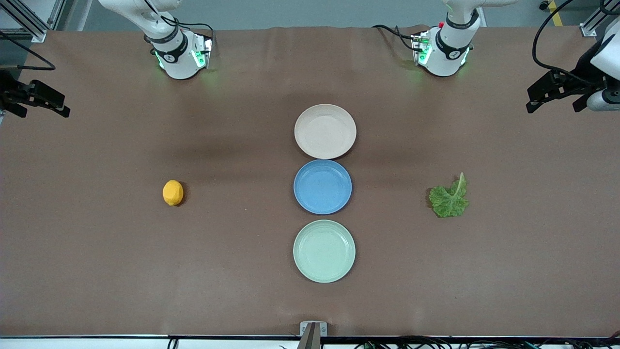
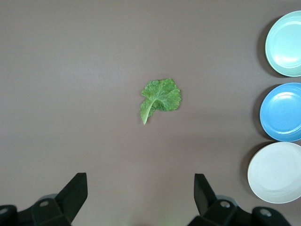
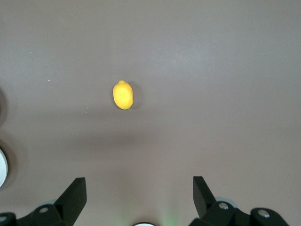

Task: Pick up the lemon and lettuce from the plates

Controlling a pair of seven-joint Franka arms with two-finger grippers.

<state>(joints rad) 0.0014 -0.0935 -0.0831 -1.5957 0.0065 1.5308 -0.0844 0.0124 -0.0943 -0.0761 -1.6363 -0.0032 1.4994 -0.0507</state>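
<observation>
The lemon [image 1: 173, 193] lies on the bare table toward the right arm's end, on no plate; it also shows in the right wrist view [image 3: 123, 95]. The lettuce [image 1: 449, 198] lies on the bare table toward the left arm's end, also in the left wrist view [image 2: 161, 98]. The beige-pink plate [image 1: 325, 131] and the mint green plate [image 1: 324, 251] are empty. My left gripper [image 1: 554, 104] is open and empty, up high at its end of the table [image 2: 140, 188]. My right gripper [image 1: 41, 109] is open and empty, up high at its end [image 3: 139, 190].
A blue plate [image 1: 322, 186], also empty, sits between the two task plates in a row down the table's middle. The three plates show at the edge of the left wrist view, the blue one [image 2: 283, 112] in the middle. The arm bases stand at the table's back edge.
</observation>
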